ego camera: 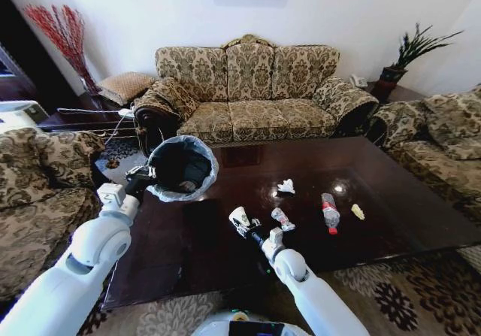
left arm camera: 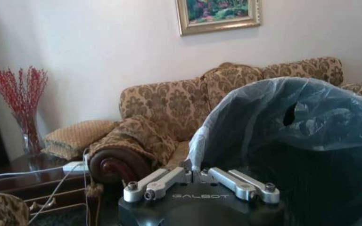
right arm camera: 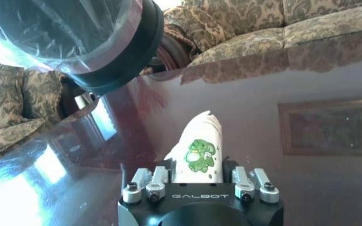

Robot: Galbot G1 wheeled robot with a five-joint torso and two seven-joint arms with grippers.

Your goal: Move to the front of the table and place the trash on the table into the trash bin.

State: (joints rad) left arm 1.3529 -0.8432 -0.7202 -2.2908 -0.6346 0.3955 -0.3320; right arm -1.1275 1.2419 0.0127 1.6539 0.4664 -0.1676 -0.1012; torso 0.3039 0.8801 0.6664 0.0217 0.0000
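Note:
My left gripper (ego camera: 143, 177) is shut on the rim of the trash bin (ego camera: 183, 168), holding it lifted and tilted above the left end of the dark table (ego camera: 225, 253). Its pale liner (left arm camera: 294, 127) rises just past the left gripper (left arm camera: 200, 181). My right gripper (ego camera: 244, 225) is closing on a white paper cup (ego camera: 240, 216) with a green print (right arm camera: 199, 155), low over the table, right of the bin (right arm camera: 105, 42). Still on the table lie a crumpled white paper (ego camera: 285, 186), a wrapper (ego camera: 282, 219), a clear bottle with a red label (ego camera: 329, 212) and a yellow scrap (ego camera: 358, 211).
A patterned sofa (ego camera: 255, 95) stands behind the table, with armchairs at the left (ego camera: 37, 193) and right (ego camera: 443, 133). A side table with cables (ego camera: 98, 122) is at the far left and a potted plant (ego camera: 406, 54) at the far right. A patterned rug (ego camera: 406, 298) lies at the table's near right.

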